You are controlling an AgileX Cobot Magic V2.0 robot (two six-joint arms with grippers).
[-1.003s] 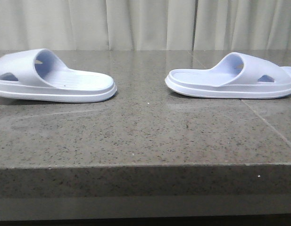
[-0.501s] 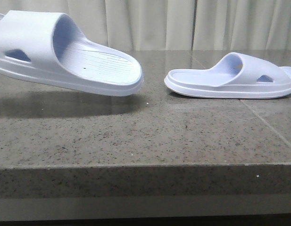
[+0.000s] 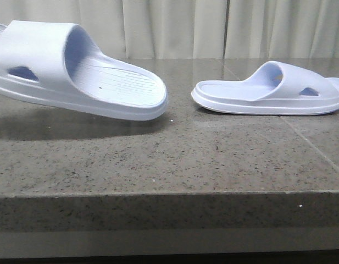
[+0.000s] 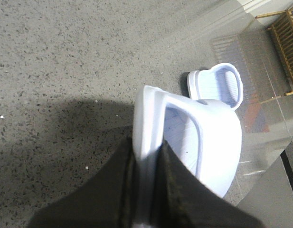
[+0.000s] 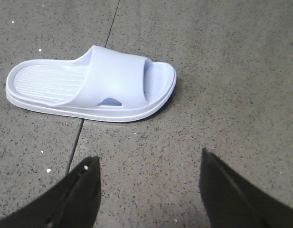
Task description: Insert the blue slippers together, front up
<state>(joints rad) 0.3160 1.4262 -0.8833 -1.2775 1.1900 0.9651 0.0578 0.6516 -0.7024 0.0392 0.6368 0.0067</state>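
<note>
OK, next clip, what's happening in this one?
The left claw is shut on the edge of one blue slipper and holds it in the air above the stone table, heel end tilted down toward the other slipper. That one lies flat on the table on the right, untouched. The right claw hangs open above the table short of it, holding nothing. The two slippers are apart, not yet put together.

Left end effector (image 4: 146, 190) clamped, right end effector (image 5: 148, 190) agape
</note>
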